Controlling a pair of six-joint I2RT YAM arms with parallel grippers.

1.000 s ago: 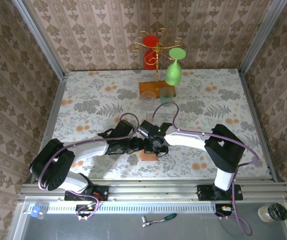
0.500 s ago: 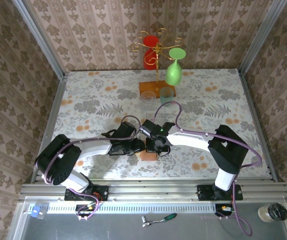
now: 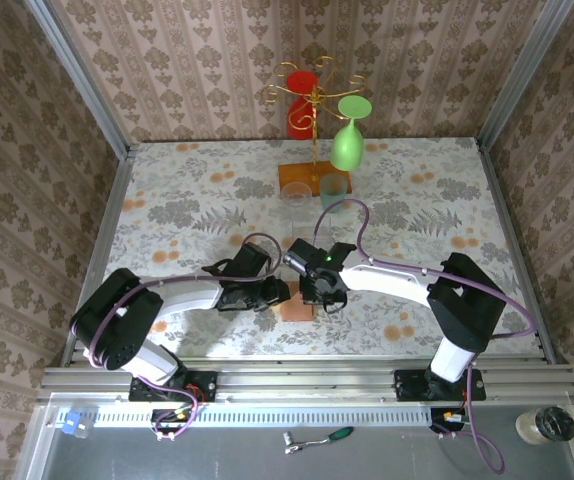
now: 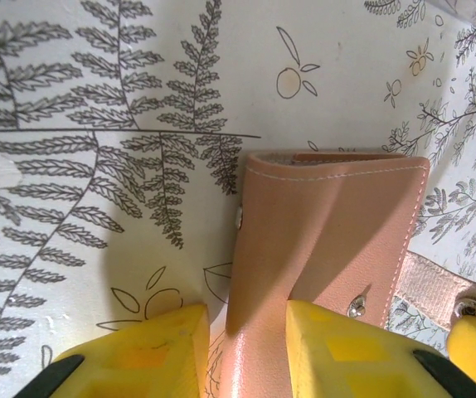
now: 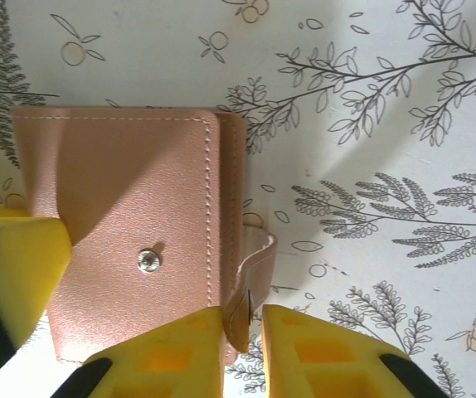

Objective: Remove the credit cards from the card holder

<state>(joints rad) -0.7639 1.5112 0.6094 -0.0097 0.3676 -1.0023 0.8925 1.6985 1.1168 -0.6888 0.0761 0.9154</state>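
Note:
The card holder [image 3: 297, 309] lies folded shut on the floral table, pink leather with a small stud [image 5: 148, 260]. No credit cards show; they are hidden inside it. My left gripper [image 4: 246, 332] is partly open at the card holder [image 4: 329, 224], straddling its left edge, one yellow pad on the leather. My right gripper [image 5: 242, 332] straddles the holder's loose closing strap [image 5: 251, 269] at the right edge. Its jaws stand slightly open, with a sliver of table between the strap and the right pad. Both grippers [image 3: 279, 293] [image 3: 320, 297] meet over the holder near the table's front.
A gold glass rack on an orange-brown base [image 3: 298, 173] stands at the back centre, with a green glass [image 3: 349, 140] and a red glass [image 3: 300, 100] hanging on it. Two clear tumblers [image 3: 297, 193] [image 3: 333, 190] stand before it. Metal frame rails border the table.
My right gripper's jaws have parted a little around the strap and the arm has shifted slightly right. The left arm pulled in a bit a second ago and has held still since.

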